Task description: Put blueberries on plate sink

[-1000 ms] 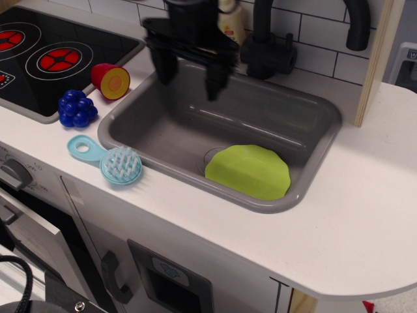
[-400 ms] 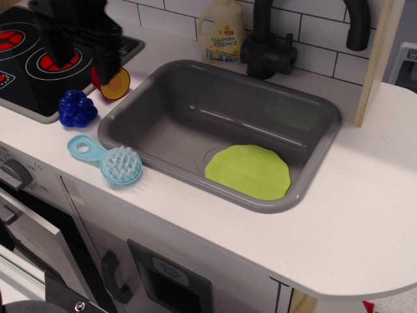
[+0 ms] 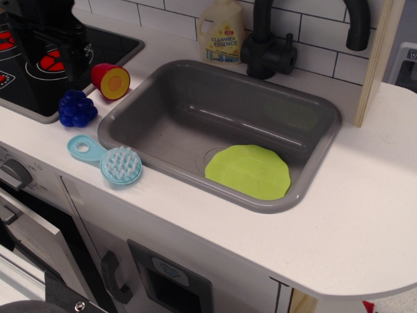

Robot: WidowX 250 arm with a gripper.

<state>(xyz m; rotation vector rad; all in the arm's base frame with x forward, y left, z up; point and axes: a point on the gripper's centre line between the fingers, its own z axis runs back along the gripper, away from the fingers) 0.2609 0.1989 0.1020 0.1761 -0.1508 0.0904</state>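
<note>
The dark-blue blueberries (image 3: 77, 109) lie on the white counter, left of the grey sink (image 3: 171, 107). The lime-green plate (image 3: 247, 171) lies flat in the sink's front right corner, over the drain mark. My black gripper (image 3: 55, 70) hangs over the stove edge just behind and above the blueberries. Its jaws stand apart and hold nothing. One finger (image 3: 79, 65) reaches down close to the berries without touching them.
A red-and-yellow halved fruit (image 3: 111, 81) lies right of the gripper. A light-blue scrub brush (image 3: 117, 163) lies in front of the berries. A black stovetop (image 3: 111, 47) is at the left. A cleanser bottle (image 3: 221, 32) and a black faucet (image 3: 267, 45) stand behind the sink.
My gripper has swung left from over the sink's back left edge, across the halved fruit, to just behind the blueberries. The bottle is uncovered. Nothing else moved.
</note>
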